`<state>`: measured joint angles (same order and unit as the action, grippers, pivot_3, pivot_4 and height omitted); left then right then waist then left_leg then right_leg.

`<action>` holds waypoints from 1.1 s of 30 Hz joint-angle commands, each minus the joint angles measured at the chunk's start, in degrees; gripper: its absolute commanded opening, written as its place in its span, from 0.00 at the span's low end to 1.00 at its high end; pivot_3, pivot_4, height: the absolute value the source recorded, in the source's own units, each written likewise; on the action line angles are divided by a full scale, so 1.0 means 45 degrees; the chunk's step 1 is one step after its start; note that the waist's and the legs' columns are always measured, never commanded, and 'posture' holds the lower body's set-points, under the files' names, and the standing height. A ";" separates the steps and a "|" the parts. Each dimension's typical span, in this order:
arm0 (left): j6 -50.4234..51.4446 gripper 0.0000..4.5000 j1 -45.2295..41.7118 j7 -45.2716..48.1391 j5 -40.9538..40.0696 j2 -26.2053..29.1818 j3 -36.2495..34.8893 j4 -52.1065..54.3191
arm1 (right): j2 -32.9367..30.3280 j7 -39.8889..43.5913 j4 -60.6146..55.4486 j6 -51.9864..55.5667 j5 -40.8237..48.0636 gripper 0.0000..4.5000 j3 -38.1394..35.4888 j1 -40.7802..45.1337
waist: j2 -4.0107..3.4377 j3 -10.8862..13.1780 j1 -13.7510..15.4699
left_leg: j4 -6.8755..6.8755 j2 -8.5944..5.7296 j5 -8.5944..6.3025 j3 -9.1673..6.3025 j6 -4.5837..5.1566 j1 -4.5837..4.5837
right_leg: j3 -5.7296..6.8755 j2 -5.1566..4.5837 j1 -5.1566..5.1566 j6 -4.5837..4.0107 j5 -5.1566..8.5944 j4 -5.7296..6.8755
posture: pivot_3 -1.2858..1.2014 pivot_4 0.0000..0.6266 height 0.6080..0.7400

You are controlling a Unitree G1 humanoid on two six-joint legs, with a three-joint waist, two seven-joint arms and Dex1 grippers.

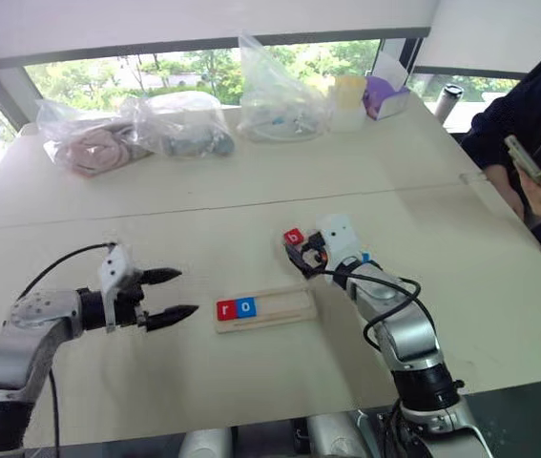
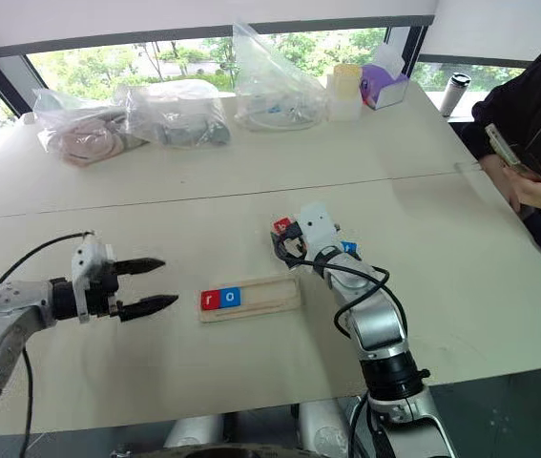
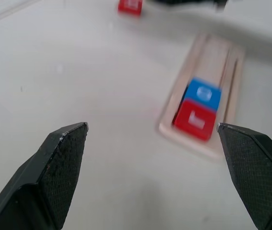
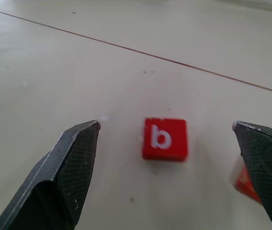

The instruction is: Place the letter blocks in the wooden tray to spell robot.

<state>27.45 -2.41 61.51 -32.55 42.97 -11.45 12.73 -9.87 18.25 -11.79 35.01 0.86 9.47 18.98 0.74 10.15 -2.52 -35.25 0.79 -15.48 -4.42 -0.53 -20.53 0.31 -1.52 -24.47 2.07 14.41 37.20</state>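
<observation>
Both end effectors released: right end effector point(image 4: 167, 132) astride red b block point(image 4: 165, 139), another red block point(image 4: 247, 184) half-hidden behind its finger.

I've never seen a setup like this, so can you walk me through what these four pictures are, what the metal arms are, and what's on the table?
They come from a two-armed robot. Two pictures are from its head camera, looking down over its arms; the other two are from cameras on each wrist, looking along black fingers. The left gripper is open and empty beside the wooden tray, where a red r block and blue o block already sit. The right gripper, also open, points at a loose red b block on the table, not gripping it. Another blue block peeks out beside that arm. Plastic bags lie at the far edge, and a person sits to the right.
</observation>
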 commanded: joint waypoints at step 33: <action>0.1165 1.00 -0.1191 -0.2517 -0.2423 -0.1932 0.0293 0.1948 | -0.2191 0.0594 -0.4694 0.6675 0.0747 0.26 -0.0714 -0.0355 | 0.0028 0.0040 0.0230 | -0.0002 -0.0035 0.0019 -0.0005 -0.0035 -0.0022 | -0.0002 -0.0004 0.0005 -0.0024 -0.0022 -0.0029 | 0.52 0.24 1.00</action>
<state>34.10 -6.95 49.72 -43.30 34.36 -9.91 20.65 -19.13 20.35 -25.32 60.43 2.62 8.33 17.36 0.87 10.33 -1.48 -35.26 0.64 -15.40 -4.44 -0.69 -20.61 0.30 -1.53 -24.45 2.11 14.40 37.07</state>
